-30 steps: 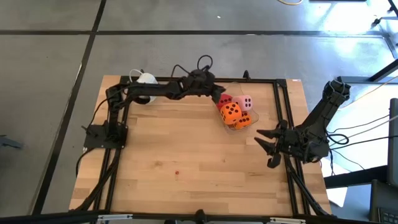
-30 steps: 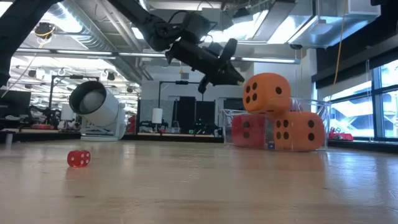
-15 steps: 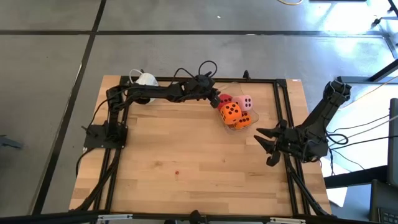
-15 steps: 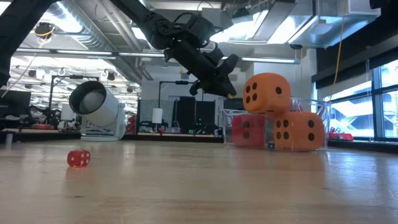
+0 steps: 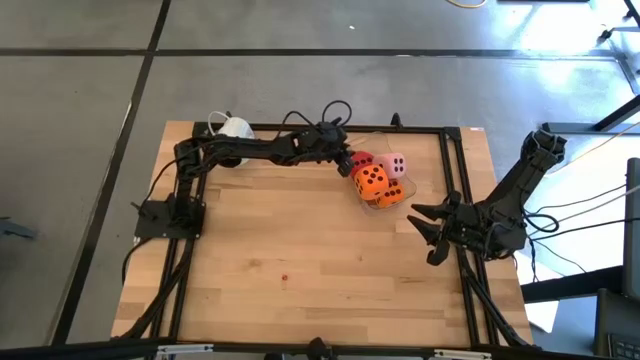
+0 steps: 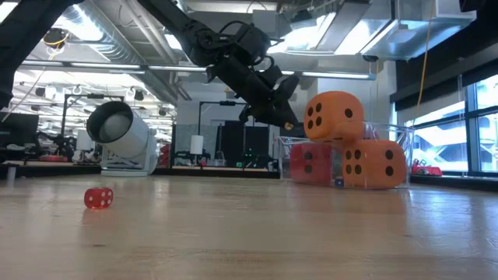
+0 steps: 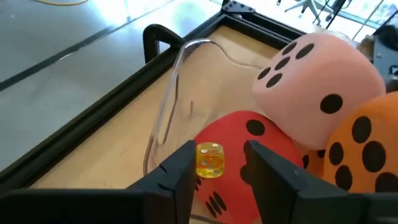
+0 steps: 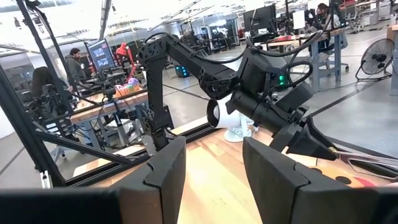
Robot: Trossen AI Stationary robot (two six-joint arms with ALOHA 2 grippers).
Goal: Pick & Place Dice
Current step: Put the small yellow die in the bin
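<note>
1. The table [image 5: 300, 250] is pale wood in butted strips, smooth, with a soft sheen.
2. The frame [image 5: 300, 129] along its edges looks like matt black metal.
3. The pink die [image 7: 317, 74], red die [image 7: 249, 155] and orange dice [image 6: 333, 117] look soft, foam-like and matt.
4. The container [image 7: 171, 106] around them is clear, glossy plastic.
5. A small yellow die [image 7: 210, 160] is translucent and shiny.
6. A small red die [image 6: 98, 198] looks glossy.
7. The lamp-like cylinder is smooth and white.

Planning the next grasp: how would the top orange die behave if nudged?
The top orange die sits perched on the lower orange die, so it probably tips off easily. It looks like soft, light foam, likely to tumble rather than slide.
</note>
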